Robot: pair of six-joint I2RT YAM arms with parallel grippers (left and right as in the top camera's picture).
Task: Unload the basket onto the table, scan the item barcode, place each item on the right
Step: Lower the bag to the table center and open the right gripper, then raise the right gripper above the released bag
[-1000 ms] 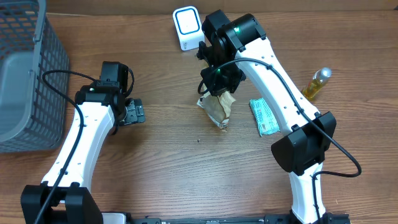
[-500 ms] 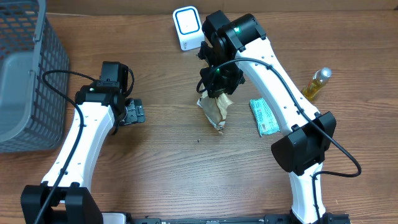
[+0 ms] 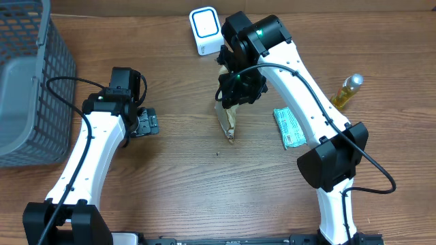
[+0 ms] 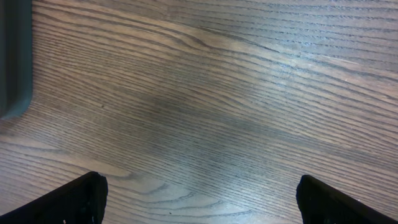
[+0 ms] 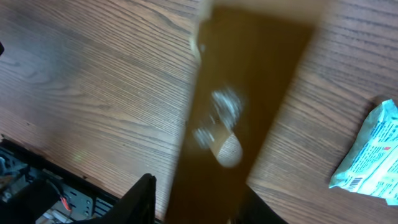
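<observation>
1. Jaws of the left gripper stand wide apart and empty over the bare wooden tabletop. Only their two dark tips show, at the lower corners of the left wrist view.
2. Whether the right gripper grips anything I cannot tell. One dark finger shows just beside the edge of the brown crinkled packet, and the other finger shows at the packet's other edge.
3. From overhead, the brown crinkled packet appears narrow and edge-on right under the right gripper, its lower tip pointing down at the tabletop. Whether it touches the wood cannot be told.
4. In the right wrist view the packet is badly blurred. A pale mark on its face cannot be read.
5. A pale green plastic sachet lies flat beside it and apart from it. It carries blue print and a small barcode, too small to read, and the frame edge cuts it off.
6. A white box-shaped scanner with a blue-ringed face stands at the far edge, near the right gripper.
7. A yellow bottle lies at the far right of the overhead view, and a grey mesh basket sits at the far left.
8. A dark grey shape runs down the left border of the left wrist view. It is the edge of the grey mesh basket.
</observation>
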